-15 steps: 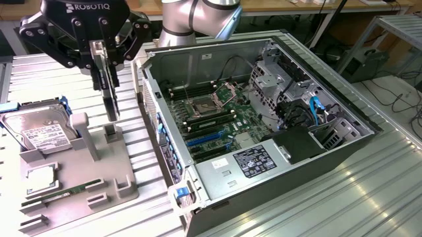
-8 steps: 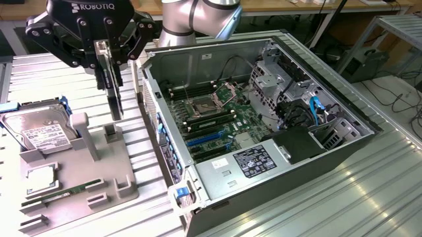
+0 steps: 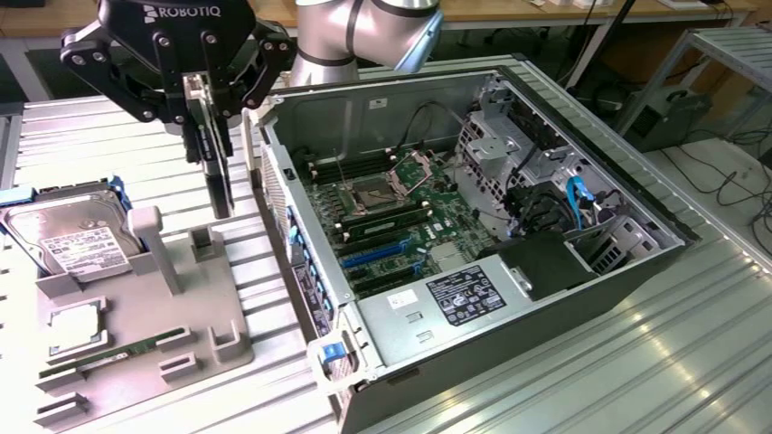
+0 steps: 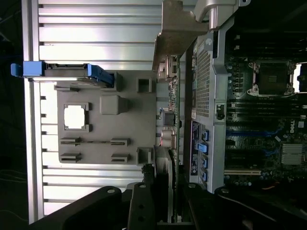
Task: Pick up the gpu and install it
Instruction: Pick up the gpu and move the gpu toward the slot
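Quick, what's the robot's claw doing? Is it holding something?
Gripper: closed, holding the gpu, which hangs beside the open computer case.

The gripper [image 3: 202, 110] is black with white letters [image 3: 181, 12], and the gpu [image 3: 219, 176] is dark with a pale beige bracket [image 4: 175, 34]. The tray [image 3: 181, 327] is grey, the drive [image 3: 70, 242] silver with a blue frame [image 3: 117, 190], the board [image 3: 417, 219] green with blue slots [image 3: 368, 258].

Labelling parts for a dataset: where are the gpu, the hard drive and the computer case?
gpu [image 3: 219, 181], exterior view, lower part.
hard drive [image 3: 70, 242], exterior view, silver label.
computer case [image 3: 350, 117], exterior view, grey inner wall.
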Robot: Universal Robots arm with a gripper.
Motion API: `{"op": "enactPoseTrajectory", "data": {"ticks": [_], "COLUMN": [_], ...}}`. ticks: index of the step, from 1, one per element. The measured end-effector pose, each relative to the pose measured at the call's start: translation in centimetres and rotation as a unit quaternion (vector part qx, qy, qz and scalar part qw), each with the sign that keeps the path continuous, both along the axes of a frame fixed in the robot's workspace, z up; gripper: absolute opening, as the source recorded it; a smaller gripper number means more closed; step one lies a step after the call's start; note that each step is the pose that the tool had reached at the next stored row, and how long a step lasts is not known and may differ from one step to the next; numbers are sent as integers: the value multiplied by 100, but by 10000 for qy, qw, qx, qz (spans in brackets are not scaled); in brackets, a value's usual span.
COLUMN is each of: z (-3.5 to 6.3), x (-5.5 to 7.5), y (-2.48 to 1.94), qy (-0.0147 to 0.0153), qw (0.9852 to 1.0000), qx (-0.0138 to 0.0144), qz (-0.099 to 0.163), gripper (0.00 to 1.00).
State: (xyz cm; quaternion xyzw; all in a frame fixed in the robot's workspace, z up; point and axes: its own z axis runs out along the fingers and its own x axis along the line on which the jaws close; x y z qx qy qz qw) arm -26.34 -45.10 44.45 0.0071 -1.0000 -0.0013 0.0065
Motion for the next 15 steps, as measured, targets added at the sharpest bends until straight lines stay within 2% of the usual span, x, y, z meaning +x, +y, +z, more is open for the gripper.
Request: {"op": "enactPoseTrajectory", "data": {"ticks": [15], "z": [0], "x": [149], "y": [0], "qy": [0], "qw": [10000], "qx": [0], "qz": [0], "gripper": [27]}}
